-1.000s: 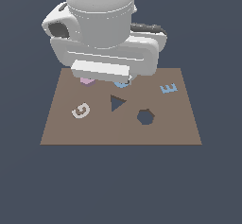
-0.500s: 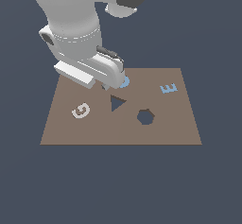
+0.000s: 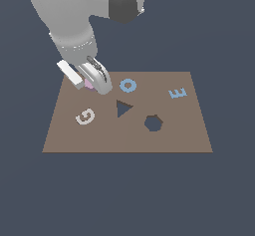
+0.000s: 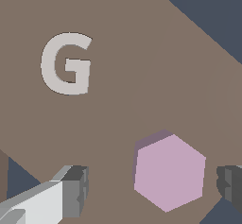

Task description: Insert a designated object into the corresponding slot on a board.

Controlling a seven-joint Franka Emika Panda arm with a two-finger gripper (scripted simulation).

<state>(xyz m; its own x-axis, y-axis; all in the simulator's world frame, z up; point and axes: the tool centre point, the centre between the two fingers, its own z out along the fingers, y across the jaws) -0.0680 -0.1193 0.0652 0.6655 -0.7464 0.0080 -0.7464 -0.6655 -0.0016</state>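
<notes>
Jaws stand open astride the pink hexagonal block (image 4: 169, 172), which lies on the board (image 3: 189, 140) at its far left corner, neither pad touching. Risk: off-centre closing could twist the block, spoiling alignment with the slot (image 3: 153, 123).

Arm (image 3: 69, 16): single, grey-white, descending from the exterior view's upper left | Wrist: tilted | Gripper (image 4: 151, 190): low, jaws spread apart | Fingers (image 4: 75, 190): one each side of the gap, neither pad in contact.
</notes>
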